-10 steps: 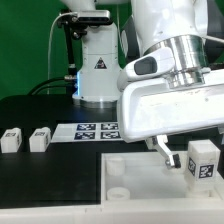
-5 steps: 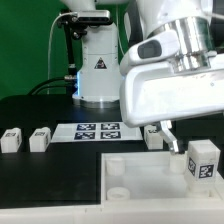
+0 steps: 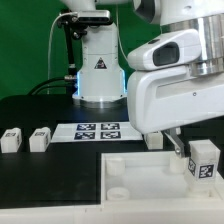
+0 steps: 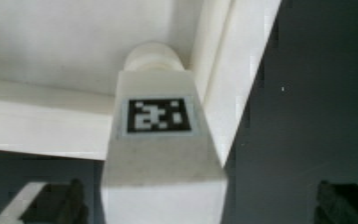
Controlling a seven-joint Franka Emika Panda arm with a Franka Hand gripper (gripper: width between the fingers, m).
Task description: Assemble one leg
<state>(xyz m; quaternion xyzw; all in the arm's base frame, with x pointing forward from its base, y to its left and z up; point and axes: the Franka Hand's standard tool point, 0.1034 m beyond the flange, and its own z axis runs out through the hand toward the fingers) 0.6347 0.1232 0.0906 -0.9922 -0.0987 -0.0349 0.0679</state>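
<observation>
**A:** Where was the leg at that moment?

**B:** The leg [image 3: 203,160] stood upright on the white panel [image 3: 150,180], close to the panel's near edge and toward its corner on the exterior view's right. Its marker tag faced the exterior camera.

**A:** And the gripper?

**B:** The gripper [image 4: 197,203] hung over the leg with its jaws apart. In the wrist view the two dark fingers [image 4: 55,200] sat one on each side of the leg. One stood clearly off it. The other was near it, and I could not tell whether it touched.

**A:** Was the leg seated in a socket?

**B:** I could not tell. Round sockets showed at the panel's far and near corners on the exterior view's left, and under the gripper.

**A:** What else lay on the table?

**B:** The black table [image 3: 50,175] carried the marker board [image 3: 97,130] in front of the robot's base. A third leg [image 3: 153,137] stood just beside the board's end on the exterior view's right. Two more legs, one [image 3: 11,138] and another [image 3: 39,138], stood side by side near the table's edge on the exterior view's left, well apart from the panel.
</observation>
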